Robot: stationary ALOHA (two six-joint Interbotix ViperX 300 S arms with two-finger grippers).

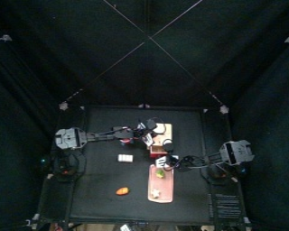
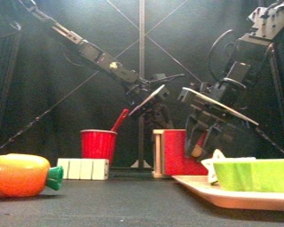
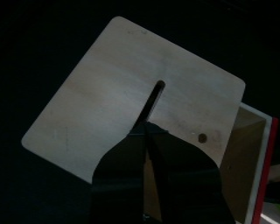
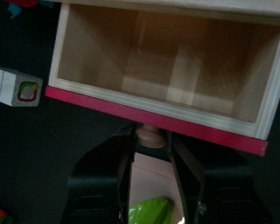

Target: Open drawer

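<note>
The drawer (image 1: 163,133) is a cream-tan box with a dark red front edge (image 4: 154,114), standing mid-table behind the pink tray. In the right wrist view its hollow inside (image 4: 166,61) shows. A small tan knob (image 4: 149,137) sticks out below the red edge. My right gripper (image 4: 152,142) has one jaw on each side of that knob, close to it and still apart. In the front view the right gripper (image 2: 201,140) hangs in front of the drawer (image 2: 174,152). My left gripper (image 3: 150,133) is at the slot in the drawer's tan top, reaching in from the left.
A long pink tray (image 2: 209,188) at the front right holds a green block (image 2: 251,175). An orange toy (image 2: 20,175), a small white block (image 2: 82,168) and a red cup (image 2: 98,144) stand to the left of the drawer.
</note>
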